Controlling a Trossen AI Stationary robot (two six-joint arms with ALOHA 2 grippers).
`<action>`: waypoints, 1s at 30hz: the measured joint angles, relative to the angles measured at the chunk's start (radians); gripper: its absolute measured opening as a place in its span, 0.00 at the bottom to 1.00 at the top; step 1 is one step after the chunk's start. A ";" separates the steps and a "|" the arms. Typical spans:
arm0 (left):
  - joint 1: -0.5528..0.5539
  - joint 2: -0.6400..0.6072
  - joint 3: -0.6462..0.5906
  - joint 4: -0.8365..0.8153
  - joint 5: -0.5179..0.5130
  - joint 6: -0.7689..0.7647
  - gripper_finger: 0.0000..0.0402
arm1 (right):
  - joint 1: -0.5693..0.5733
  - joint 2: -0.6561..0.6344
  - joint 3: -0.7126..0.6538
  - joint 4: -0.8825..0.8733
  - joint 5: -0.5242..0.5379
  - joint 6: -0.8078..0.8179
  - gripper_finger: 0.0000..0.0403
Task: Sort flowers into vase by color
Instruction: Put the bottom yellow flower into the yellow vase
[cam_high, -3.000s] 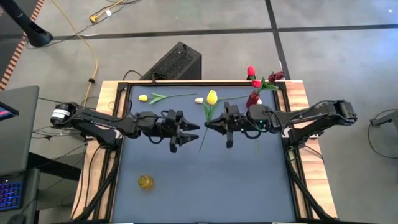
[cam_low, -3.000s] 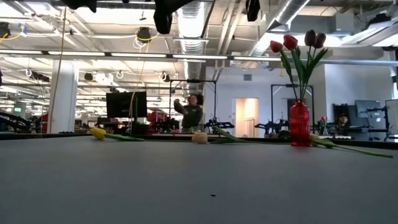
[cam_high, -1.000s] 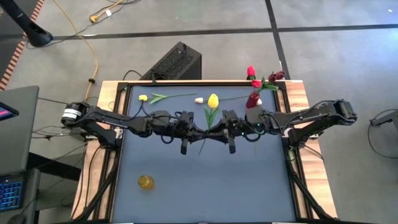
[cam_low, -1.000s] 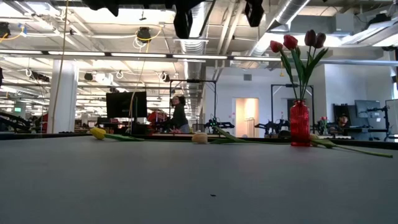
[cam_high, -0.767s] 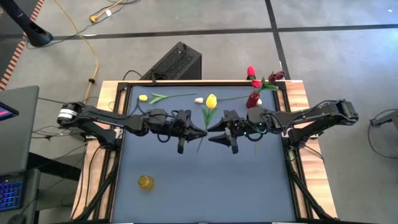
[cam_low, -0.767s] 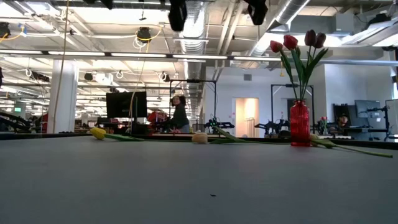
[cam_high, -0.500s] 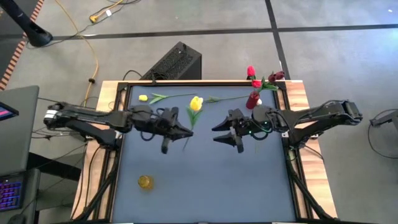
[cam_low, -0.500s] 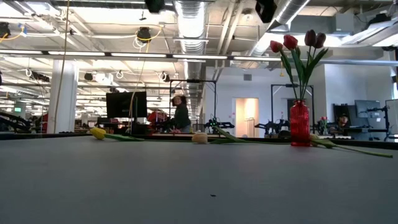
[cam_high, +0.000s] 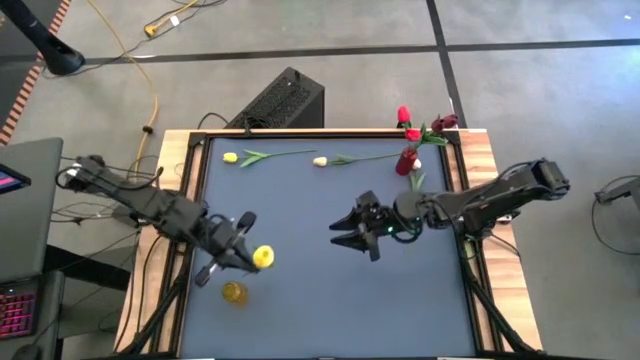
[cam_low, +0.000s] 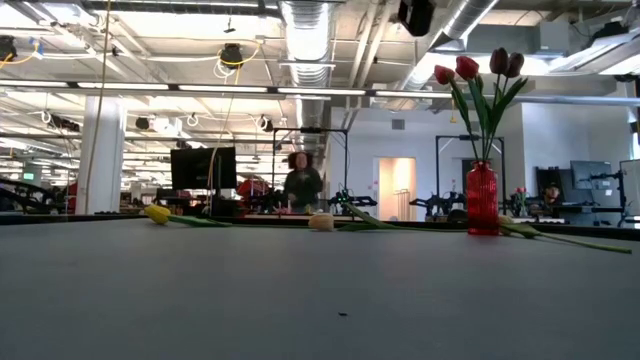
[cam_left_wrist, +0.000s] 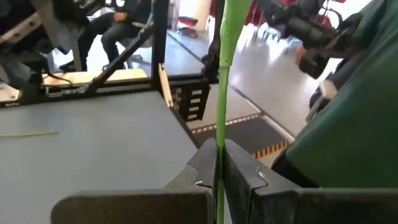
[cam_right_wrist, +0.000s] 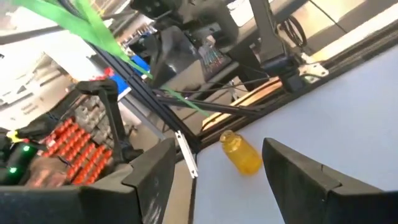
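My left gripper (cam_high: 245, 256) hangs over the table's near left part, shut on a yellow tulip whose head (cam_high: 263, 257) shows from above. A small yellow vase (cam_high: 233, 292) stands just nearer on the table. My right gripper (cam_high: 345, 232) hangs open and empty over the middle, its fingers spread wide in the right wrist view (cam_right_wrist: 214, 165). At the far right, a red vase (cam_high: 406, 160) holds red and dark red tulips (cam_low: 470, 70). A yellow tulip (cam_high: 231, 157) and a white one (cam_high: 320, 160) lie flat along the far edge. My left gripper pinches the tulip's green stem (cam_left_wrist: 219, 134) between its two fingers (cam_left_wrist: 239, 165). The fingers point about level and lie across the stem. The stem stands upright above them, and the flower is lifted clear of the table.
The table's dark mat (cam_high: 330, 300) has a raised black frame (cam_high: 165, 215) at its sides. A black box (cam_high: 280, 100) and cables lie on the floor beyond the far edge. A person (cam_low: 303, 185) stands in the room behind the table.
My right gripper has opened and let go of the yellow tulip's stem, then rolled and drifted slightly toward the near edge. My left gripper, shut on the stem, has carried the tulip from the table's middle toward the left and near edges, close to the yellow vase.
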 joint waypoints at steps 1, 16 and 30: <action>-0.031 -0.008 0.000 -0.016 -0.031 0.001 0.00 | 0.011 0.015 0.000 0.014 0.014 0.013 0.66; -0.307 -0.218 -0.396 0.393 -0.298 -0.121 0.00 | 0.118 0.170 0.000 0.194 0.214 0.112 0.66; -0.368 -0.338 -0.577 0.414 -0.390 -0.033 0.00 | 0.088 0.166 0.037 0.202 0.222 0.109 0.66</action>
